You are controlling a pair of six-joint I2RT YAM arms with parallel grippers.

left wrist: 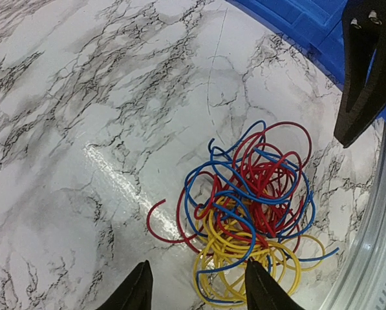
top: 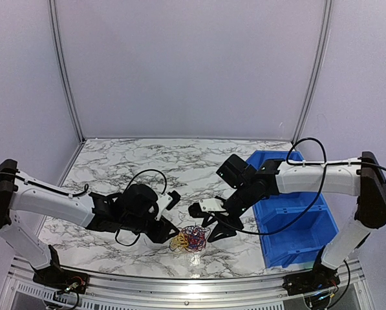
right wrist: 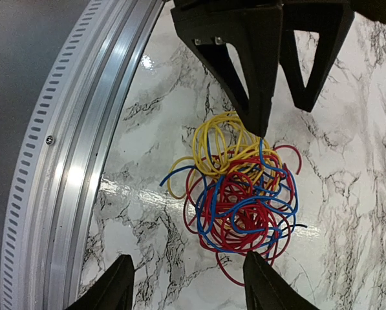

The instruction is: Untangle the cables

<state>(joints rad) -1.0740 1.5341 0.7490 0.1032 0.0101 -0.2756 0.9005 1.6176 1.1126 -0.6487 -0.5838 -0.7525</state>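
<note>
1. Top external view: my left gripper (top: 169, 234) hangs low over the glossy, marble-veined table (top: 115, 168). Its black wedge-shaped fingers stand apart with nothing between them.
2. The cables (top: 190, 239) lie on the table between the two grippers, close to the ribbed aluminium rail (top: 180, 279) at the near edge. They form a loose nest of thin, smooth loops, yellow towards the left gripper, with red and blue wound together beside them.
3. On the right wrist view, one left fingertip seems to touch the yellow loops, though I can't confirm contact.
4. My right gripper (top: 216, 232) sits just right of the bundle, fingers spread and empty.
5. A blue plastic bin (top: 289, 252) stands farthest right.
</note>
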